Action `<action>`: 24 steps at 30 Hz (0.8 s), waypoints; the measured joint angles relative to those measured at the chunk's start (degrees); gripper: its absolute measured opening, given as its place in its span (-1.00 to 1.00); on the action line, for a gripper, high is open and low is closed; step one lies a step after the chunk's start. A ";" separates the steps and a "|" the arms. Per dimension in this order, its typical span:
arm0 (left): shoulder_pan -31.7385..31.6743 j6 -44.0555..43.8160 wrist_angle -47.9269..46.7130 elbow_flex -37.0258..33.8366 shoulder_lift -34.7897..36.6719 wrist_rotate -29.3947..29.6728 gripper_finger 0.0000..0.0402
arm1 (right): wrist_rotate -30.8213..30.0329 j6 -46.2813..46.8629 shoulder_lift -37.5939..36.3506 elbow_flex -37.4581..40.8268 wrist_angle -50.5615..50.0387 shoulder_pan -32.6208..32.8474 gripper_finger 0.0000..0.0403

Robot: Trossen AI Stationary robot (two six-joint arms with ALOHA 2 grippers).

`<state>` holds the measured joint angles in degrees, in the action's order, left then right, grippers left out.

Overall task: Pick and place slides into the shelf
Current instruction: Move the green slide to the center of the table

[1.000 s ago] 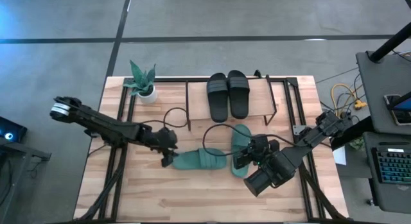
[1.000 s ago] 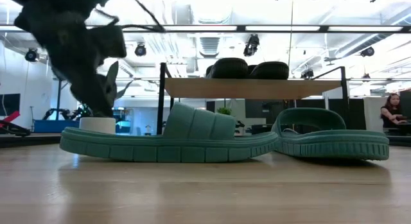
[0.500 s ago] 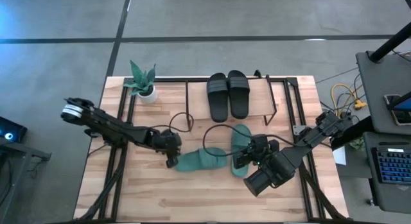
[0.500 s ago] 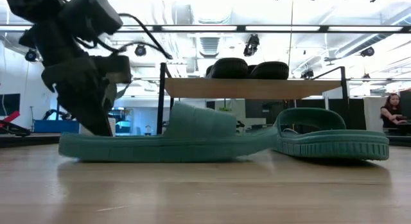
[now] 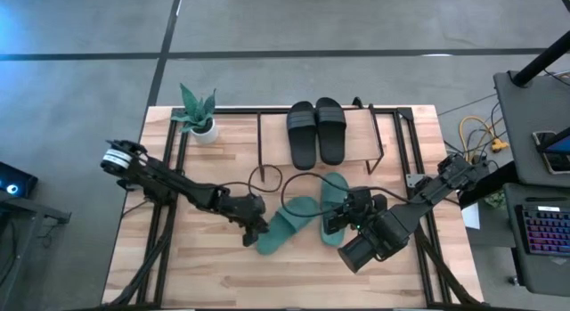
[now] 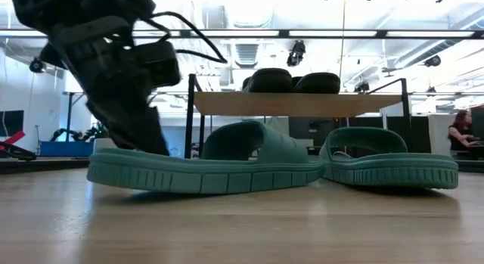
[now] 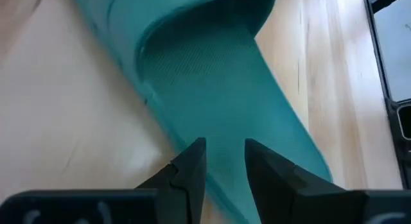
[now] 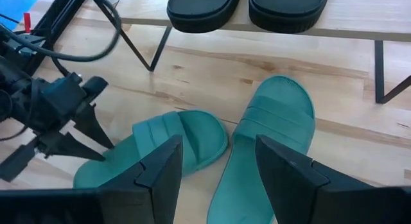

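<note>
One teal slide (image 5: 287,224) lies slantwise on the tabletop, sole down, with its heel toward the near edge. It also shows in the low view (image 6: 208,169) and the right wrist view (image 8: 160,147). My left gripper (image 5: 258,229) is at its heel end, fingers slightly open. The second teal slide (image 5: 334,197) lies flat beside it. My right gripper (image 5: 338,222) hovers open over that slide's heel and touches nothing. Two black slides (image 5: 316,131) rest side by side on the top board of the shelf (image 5: 358,137). My left gripper (image 7: 221,147) has both fingertips (image 7: 196,153) on the footbed near the heel end (image 7: 221,121) of the teal slide, a narrow gap between them. It comes slanting down from the table's left. The slide stays sole down on the table.
A small potted plant (image 5: 198,115) stands at the table's far left corner. Black cables (image 5: 263,175) loop over the table between the shelf and the teal slides. The shelf's black frame legs (image 8: 144,51) stand just beyond the slides. Bare wood (image 5: 223,275) lies toward the near edge.
My left gripper has moved toward the table's right and slightly toward the near edge, pushing the teal slide's heel end. The slide has turned about on the table: its heel swung right and nearer, its toe end stayed close to the second slide. My right arm kept still.
</note>
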<state>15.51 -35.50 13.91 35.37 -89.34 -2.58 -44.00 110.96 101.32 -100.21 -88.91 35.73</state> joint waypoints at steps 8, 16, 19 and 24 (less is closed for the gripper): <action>0.00 0.35 2.66 5.54 -7.38 -1.32 -0.54 | 0.15 -0.01 0.00 0.10 0.14 0.00 -0.07; -0.02 5.77 2.69 13.73 -10.81 -1.93 -0.54 | 0.43 -0.04 0.00 0.16 0.45 0.00 -0.07; -0.02 7.47 2.24 16.43 -12.42 -2.18 -0.54 | 0.43 -0.13 0.00 0.16 0.64 0.00 -0.07; -0.04 8.35 -1.88 18.15 -10.98 -2.35 -0.54 | 0.64 -0.14 0.00 0.16 0.88 0.18 -0.07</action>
<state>15.47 -27.15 12.03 53.52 -100.32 -4.94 -43.35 110.82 101.32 -100.05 -88.03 35.90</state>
